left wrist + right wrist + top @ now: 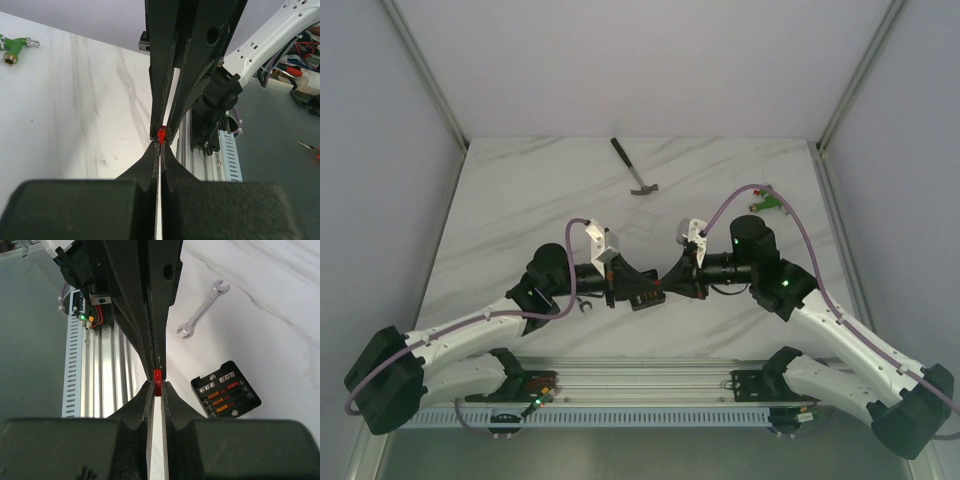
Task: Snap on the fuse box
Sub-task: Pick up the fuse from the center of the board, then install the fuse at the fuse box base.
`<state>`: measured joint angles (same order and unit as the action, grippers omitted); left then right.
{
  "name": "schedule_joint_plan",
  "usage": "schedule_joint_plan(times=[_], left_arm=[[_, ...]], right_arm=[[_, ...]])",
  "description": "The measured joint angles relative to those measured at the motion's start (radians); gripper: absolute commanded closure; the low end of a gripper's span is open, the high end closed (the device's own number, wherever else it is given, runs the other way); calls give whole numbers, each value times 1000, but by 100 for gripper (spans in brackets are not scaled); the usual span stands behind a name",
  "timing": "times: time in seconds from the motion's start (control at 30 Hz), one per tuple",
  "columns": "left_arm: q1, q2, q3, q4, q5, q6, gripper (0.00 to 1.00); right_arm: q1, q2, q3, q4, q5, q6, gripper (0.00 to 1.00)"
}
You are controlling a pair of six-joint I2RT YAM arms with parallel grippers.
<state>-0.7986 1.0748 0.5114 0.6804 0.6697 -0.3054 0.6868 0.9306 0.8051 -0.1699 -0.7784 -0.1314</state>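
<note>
The fuse box [226, 389] lies flat on the white marbled table [280, 315], open top up, near the front edge just beside the meeting grippers. It is square black plastic with no clear long axis. It sits cornerwise in the right wrist view, its rows of orange and red fuses slanting. A steel wrench [202, 310] lies nearby. The left gripper [160, 146] has its fingers pressed together on a small red fuse [157, 376]. The right gripper [157, 385] pinches the same fuse.
</note>
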Motion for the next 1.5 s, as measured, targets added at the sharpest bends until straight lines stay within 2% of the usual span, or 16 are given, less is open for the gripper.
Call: schedule_joint_plan(times=[0.07, 0.2, 0.23, 0.3, 0.5, 0.73, 1.07, 1.3, 1.5], left_arm=[[0, 0, 0, 0, 0, 0, 94], [-1, 0, 0, -9, -42, -2, 74], [-3, -3, 0, -18, -73, -1, 71], [-6, -11, -1, -45, -149, -5, 58], [37, -61, -72, -92, -414, -61, 37], [126, -93, -161, -184, -594, -164, 28], [216, -60, -195, -232, -656, -230, 13], [255, 56, -199, -224, -645, -248, 2], [263, 137, -193, -229, -644, -263, 0]], right_arm=[[0, 0, 0, -1, 0, 0, 100], [-1, 5, 2, -1, 21, 4, 100], [-1, 10, 3, -1, 33, 9, 100], [-1, 30, 13, 0, 72, 30, 100], [28, 127, 46, 2, 240, 130, 100], [116, 291, 100, -13, 524, 257, 100], [239, 508, 188, -56, 864, 401, 100], [283, 627, 241, -90, 996, 468, 100], [292, 700, 246, -123, 1047, 503, 100]])
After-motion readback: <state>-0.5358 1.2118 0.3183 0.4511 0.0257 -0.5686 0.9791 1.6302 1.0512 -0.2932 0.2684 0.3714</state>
